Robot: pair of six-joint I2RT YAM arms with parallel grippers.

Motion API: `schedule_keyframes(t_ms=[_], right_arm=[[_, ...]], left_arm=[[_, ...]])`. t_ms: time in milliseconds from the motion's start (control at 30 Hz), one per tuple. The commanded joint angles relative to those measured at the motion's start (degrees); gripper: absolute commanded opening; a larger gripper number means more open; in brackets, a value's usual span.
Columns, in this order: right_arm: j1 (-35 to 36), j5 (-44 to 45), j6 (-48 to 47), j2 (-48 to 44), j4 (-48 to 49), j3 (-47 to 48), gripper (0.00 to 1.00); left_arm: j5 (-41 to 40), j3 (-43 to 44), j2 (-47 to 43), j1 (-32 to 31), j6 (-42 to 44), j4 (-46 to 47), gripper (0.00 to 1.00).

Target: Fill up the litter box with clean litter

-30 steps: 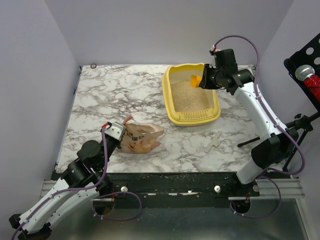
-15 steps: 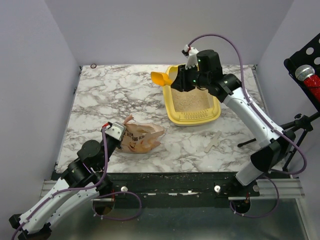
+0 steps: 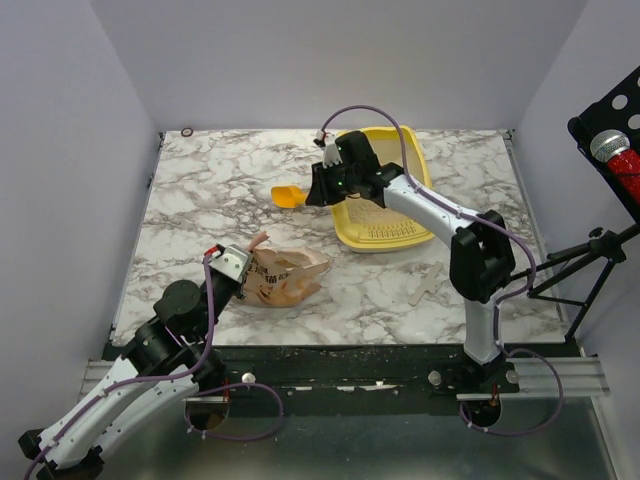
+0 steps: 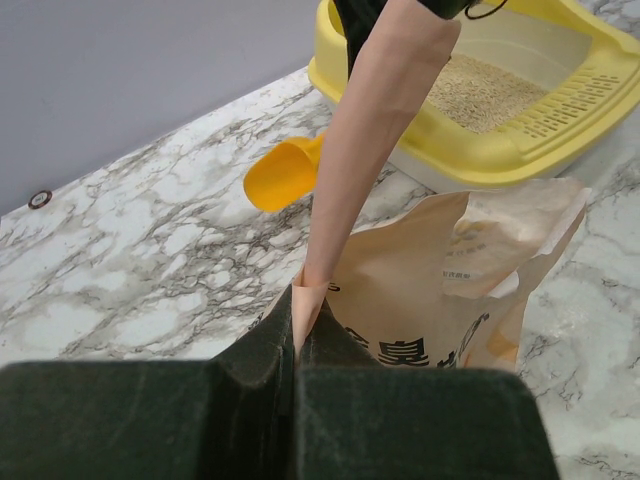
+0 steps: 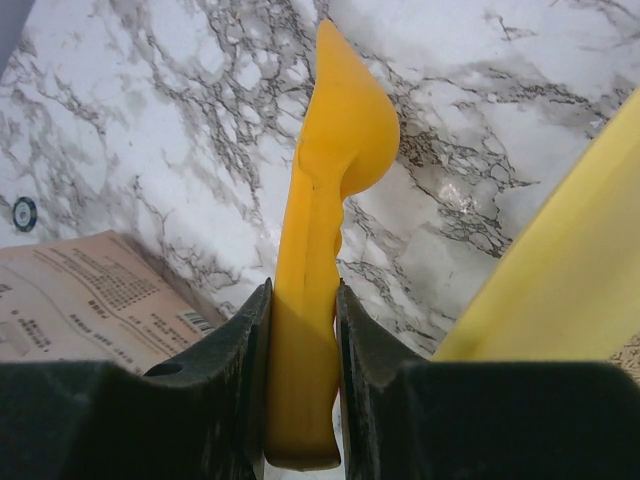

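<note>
The yellow litter box (image 3: 352,236) stands at the back right of the table, partly behind my right arm, with beige clean litter (image 4: 485,92) on its floor. My right gripper (image 3: 312,192) is shut on the handle of the orange scoop (image 3: 288,196), held over the marble left of the box; the scoop (image 5: 325,200) stands on edge between the jaws. My left gripper (image 3: 243,270) is shut on a pinched edge of the pinkish-tan litter bag (image 3: 285,275), whose mouth gapes toward the box. The bag's strip (image 4: 370,130) runs up from the jaws.
A pale cross-shaped piece (image 3: 428,282) lies on the marble right of the bag. A small dark ring (image 3: 187,131) sits at the back left corner. A stand with a microphone (image 3: 612,148) is off the table's right side. Grains are scattered along the front rail.
My right arm has swung left with the scoop, from over the litter box out past its left rim and lower toward the table. The left gripper and the bag have stayed put.
</note>
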Motion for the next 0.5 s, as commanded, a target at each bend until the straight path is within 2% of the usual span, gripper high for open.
schedule_keyframes(t_ms=[0, 133, 367, 467], right_arm=[[0.3, 1.2, 1.2, 4.0, 4.3, 1.5, 0.0], [0.3, 1.7, 1.0, 6.0, 4.7, 0.7, 0.04], [0.3, 3.0, -0.2, 6.8, 4.7, -1.9, 0.27], [0.3, 3.0, -0.6, 7.6, 3.5, -1.5, 0.33]], left_arm=[[1.8, 1.8, -1.0, 0.1, -0.7, 7.2, 0.0], [1.7, 1.5, -0.8, 0.1, -0.5, 7.6, 0.0], [1.9, 1.4, -0.2, 0.1, -0.3, 7.8, 0.0], [2.0, 1.3, -0.1, 0.1, -0.2, 7.9, 0.0]])
